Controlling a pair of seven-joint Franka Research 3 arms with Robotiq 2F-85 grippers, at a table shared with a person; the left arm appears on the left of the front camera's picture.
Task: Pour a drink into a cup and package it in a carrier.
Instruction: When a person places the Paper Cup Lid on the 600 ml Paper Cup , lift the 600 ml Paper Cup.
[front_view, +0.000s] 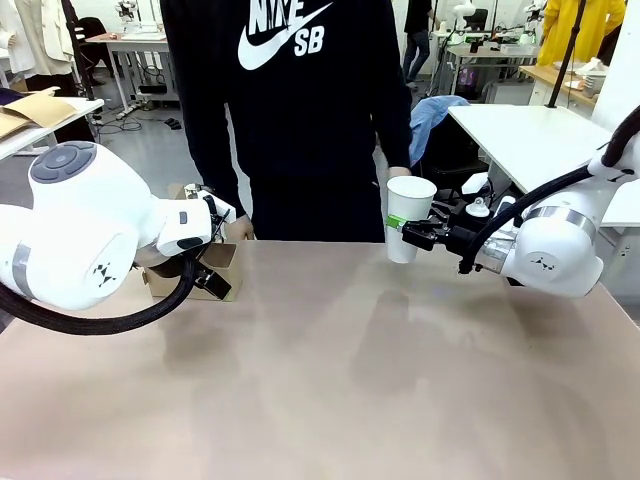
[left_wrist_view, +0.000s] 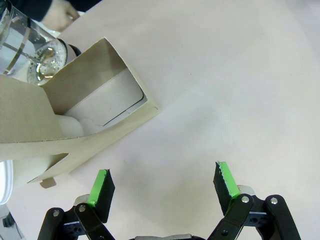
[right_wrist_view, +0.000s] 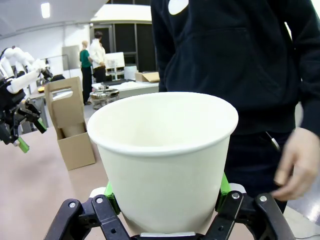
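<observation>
My right gripper (front_view: 408, 232) gripped the lidless cup (front_view: 409, 205) at the desk's (front_view: 330, 380) far edge. My left gripper (left_wrist_view: 162, 182) hung spread open beside the carrier (left_wrist_view: 95, 90), near the far-left corner.

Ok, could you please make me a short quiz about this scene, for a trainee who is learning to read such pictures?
1. True or false: the cup has a lid on it.
2. Fill in the missing word: the left gripper is ____, with nothing between its fingers, close to the carrier.
3. What holds the cup? A) the left gripper B) the right gripper C) nothing, it stands free.
Key: 1 false; 2 open; 3 B.
</observation>
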